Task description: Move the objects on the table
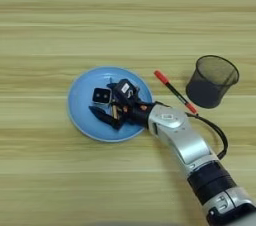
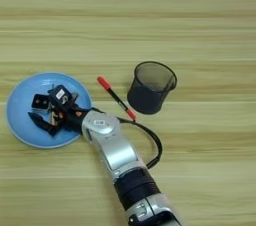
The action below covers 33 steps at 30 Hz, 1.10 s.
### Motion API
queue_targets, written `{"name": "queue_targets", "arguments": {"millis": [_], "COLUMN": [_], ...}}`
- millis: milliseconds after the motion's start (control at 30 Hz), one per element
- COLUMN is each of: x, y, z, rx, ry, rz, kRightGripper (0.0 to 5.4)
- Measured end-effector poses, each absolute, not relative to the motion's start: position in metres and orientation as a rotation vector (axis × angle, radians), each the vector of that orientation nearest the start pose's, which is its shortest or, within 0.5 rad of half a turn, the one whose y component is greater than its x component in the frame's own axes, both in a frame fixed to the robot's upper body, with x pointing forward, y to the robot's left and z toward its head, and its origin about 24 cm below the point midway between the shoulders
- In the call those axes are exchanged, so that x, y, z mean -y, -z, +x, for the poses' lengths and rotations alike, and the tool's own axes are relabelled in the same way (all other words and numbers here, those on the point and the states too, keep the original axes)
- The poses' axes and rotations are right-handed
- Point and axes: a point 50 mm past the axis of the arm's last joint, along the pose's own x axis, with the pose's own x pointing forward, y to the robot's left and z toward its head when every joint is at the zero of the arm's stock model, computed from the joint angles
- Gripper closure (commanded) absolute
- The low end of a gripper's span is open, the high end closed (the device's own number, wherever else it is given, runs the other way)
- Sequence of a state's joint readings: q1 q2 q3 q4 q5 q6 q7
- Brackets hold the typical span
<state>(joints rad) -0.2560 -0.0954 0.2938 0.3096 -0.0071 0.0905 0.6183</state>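
Blue plate (image 1: 82, 115) holding black block (image 1: 101, 96), open claw (image 1: 110, 105) over it, mesh cup (image 1: 212, 81)

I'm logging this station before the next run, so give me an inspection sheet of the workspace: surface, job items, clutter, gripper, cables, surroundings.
Surface: table, light wood grain, bare across the far half.
Job's things: block lies on the blue plate; pen lies flat on the table between plate and cup; mesh cup stands upright, nothing seen inside it.
Clutter: nothing seen.
Grippers: right gripper is over the plate, open, fingers spread beside the block.
Cables: black cable loops off the forearm.
Surroundings: nothing seen beyond the tabletop.
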Motion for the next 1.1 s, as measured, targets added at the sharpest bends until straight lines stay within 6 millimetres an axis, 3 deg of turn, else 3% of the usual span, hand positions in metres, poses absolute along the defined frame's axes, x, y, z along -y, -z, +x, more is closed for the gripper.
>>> {"name": "queue_targets", "arguments": {"millis": [433, 900, 1100], "x": [0.066, 0.069, 0.082], "y": [-0.018, -0.024, -0.051], "z": [0.271, 0.268, 0.274], "rx": [-0.212, -0.197, -0.103], "ry": [-0.933, -0.92, -0.87], "rz": [-0.156, -0.155, -0.169], "kRightGripper": [2.91, 2.93, 2.93]}}
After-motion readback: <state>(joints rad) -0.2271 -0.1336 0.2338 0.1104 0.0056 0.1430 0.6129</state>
